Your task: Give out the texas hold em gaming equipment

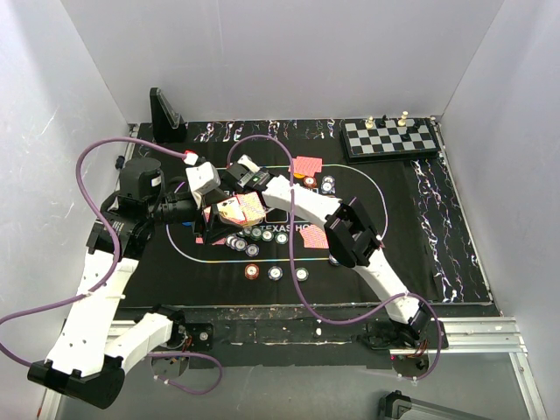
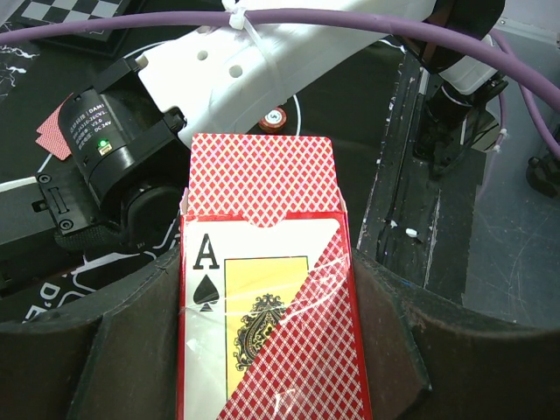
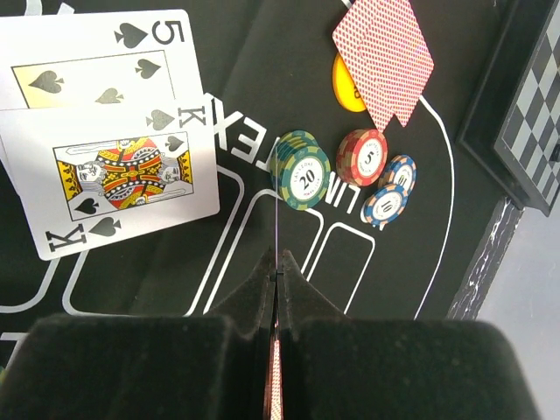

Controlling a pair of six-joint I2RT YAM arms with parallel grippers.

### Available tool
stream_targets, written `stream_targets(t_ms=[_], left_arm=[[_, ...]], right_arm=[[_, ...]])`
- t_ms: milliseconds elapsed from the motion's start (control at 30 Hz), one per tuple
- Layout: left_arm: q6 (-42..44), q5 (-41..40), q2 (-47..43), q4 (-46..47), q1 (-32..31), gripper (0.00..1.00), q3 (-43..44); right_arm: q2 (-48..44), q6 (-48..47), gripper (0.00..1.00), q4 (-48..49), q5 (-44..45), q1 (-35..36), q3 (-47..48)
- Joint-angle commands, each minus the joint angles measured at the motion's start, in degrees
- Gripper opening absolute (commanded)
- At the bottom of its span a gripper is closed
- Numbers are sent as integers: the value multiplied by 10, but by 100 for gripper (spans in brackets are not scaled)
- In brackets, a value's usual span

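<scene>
1. The left gripper (image 2: 271,350) is clamped on the card box (image 2: 262,262), a pad on each long side and the flap open. From above, the box hangs over the mat (image 1: 411,245), at 9 o'clock from the oval's centre.
2. The right gripper (image 3: 276,278) is pinched tight on a single playing card (image 3: 274,376), seen edge-on and pointing to 12 o'clock.
3. That card looks light, thin, bendy and slick. I'd hold it flat-faced near a short edge, or it may bow or slide out.
4. The box is soft cardboard, so I'd squeeze its sides only gently.
5. From the right fingertips, the king of spades (image 3: 122,175) lies face up at 10 o'clock. The chip stacks (image 3: 302,171) sit at 1 o'clock.
</scene>
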Motion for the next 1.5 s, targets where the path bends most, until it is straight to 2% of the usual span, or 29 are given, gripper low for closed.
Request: stream_targets(t_ms=[0, 500, 800, 1000, 1467], left_arm=[[6, 7, -12, 3, 1, 0, 19], [5, 3, -15, 0, 2, 0, 17], [11, -2, -23, -4, 2, 0, 10], [11, -1, -24, 1, 2, 0, 6], [9, 2, -23, -2, 1, 0, 15]], right_arm=[[8, 4, 1, 16, 13, 4, 24], [68, 45, 1, -4, -53, 21, 42], [81, 61, 21, -3, -92, 20, 49], [82, 70, 29, -8, -111, 19, 36], [37, 101, 32, 4, -181, 15, 2]])
